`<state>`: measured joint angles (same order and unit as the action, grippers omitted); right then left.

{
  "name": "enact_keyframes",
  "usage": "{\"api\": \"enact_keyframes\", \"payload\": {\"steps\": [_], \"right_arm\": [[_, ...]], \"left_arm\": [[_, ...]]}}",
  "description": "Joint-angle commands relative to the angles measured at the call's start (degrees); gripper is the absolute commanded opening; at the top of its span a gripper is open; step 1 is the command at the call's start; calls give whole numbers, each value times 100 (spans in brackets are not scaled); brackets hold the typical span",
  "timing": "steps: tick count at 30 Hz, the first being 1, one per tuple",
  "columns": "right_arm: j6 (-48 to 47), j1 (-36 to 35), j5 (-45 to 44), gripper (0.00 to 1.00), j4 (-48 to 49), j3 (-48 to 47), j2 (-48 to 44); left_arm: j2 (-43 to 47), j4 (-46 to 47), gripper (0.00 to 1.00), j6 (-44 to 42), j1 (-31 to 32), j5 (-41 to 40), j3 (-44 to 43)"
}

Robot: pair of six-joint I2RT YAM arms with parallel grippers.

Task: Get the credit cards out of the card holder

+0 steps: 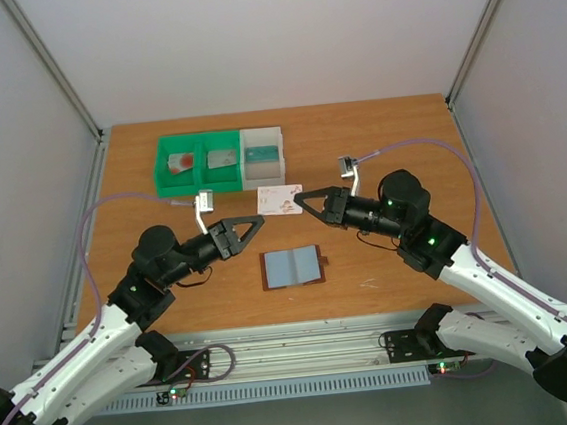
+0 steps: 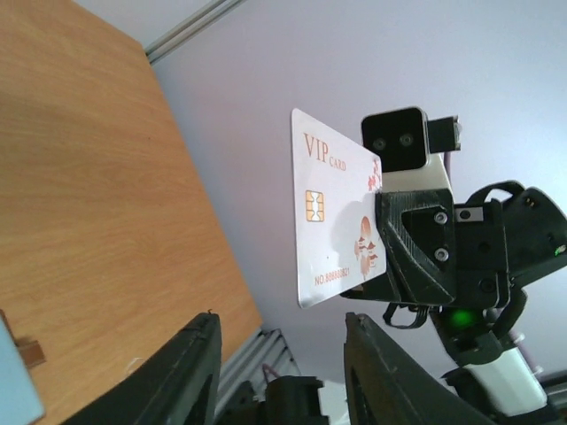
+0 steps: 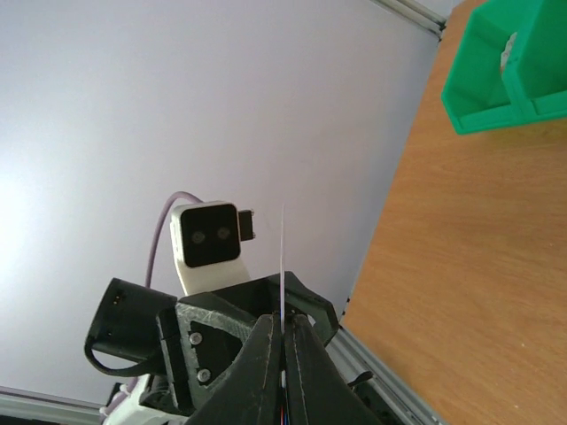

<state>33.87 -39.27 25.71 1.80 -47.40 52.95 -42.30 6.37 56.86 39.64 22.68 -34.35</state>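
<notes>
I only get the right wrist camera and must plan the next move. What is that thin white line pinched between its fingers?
Observer: A white card printed VIP, which you see edge-on. The right gripper is shut on one end of it.
Operator: And the other side?
Observer: The left gripper points at the card with its jaws open, not touching it.
Operator: Anything beneath?
Observer: The card holder lies open on the table, lining up, nearer the arm bases than the card.

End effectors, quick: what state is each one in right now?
Left end effector: open, holding nothing.
Right end effector: closed on a white credit card.
</notes>
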Motion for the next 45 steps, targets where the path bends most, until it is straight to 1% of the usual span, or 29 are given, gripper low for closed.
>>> {"api": "enact_keyframes", "payload": {"steps": [1, 5, 9, 11, 13, 16, 17, 20, 23, 24, 26, 31, 33, 35, 37, 38, 42, 45], "right_arm": [[159, 8, 104, 1, 347, 42, -28], [233, 10, 188, 1, 455, 88, 20], [289, 15, 277, 1, 527, 120, 92], [311, 9, 301, 1, 548, 135, 116], [315, 8, 303, 1, 570, 157, 121], [326, 12, 300, 1, 584, 193, 118], [328, 11, 294, 1, 592, 196, 121], [323, 9, 306, 2, 593, 228, 129], [294, 9, 310, 7, 550, 266, 107], [269, 12, 306, 9, 512, 280, 92], [178, 11, 282, 18, 372, 290, 40], [-161, 14, 162, 46, -213, 344, -173], [-390, 15, 91, 62, -607, 336, -299], [-614, 11, -38, 75, -983, 316, -441], [-829, 7, -118, 93, -1271, 297, -572], [-931, 11, -144, 98, -1415, 286, -618], [-1224, 7, -220, 98, -1851, 266, -781], [-1412, 12, -272, 99, -2058, 250, -875]], "left_arm": [[64, 663, 37, 196, 26, -167, 108], [4, 783, 30, 224, 26, -167, 99], [-24, 1071, 28, 326, 26, -166, 162], [-28, 1138, 25, 368, 22, -180, 182], [-36, 1184, 20, 386, 21, -181, 196], [-42, 1196, 3, 398, 26, -183, 208], [-39, 1226, 1, 399, 22, -189, 221], [-4, 1249, 0, 390, 21, -226, 261], [11, 1170, 0, 325, 26, -229, 256], [4, 1151, 1, 298, 21, -225, 255], [12, 1105, 0, 268, 22, -220, 254], [75, 741, 0, 36, 26, -281, 183], [97, 313, 1, -155, 26, -374, 42], [95, -187, 1, -435, 20, -486, -148], [84, -560, 1, -670, 10, -594, -332], [68, -750, 0, -824, -4, -636, -441], [-130, -1529, 0, -1335, -82, -841, -852], [-262, -1739, 0, -1562, -251, -905, -990]]}}
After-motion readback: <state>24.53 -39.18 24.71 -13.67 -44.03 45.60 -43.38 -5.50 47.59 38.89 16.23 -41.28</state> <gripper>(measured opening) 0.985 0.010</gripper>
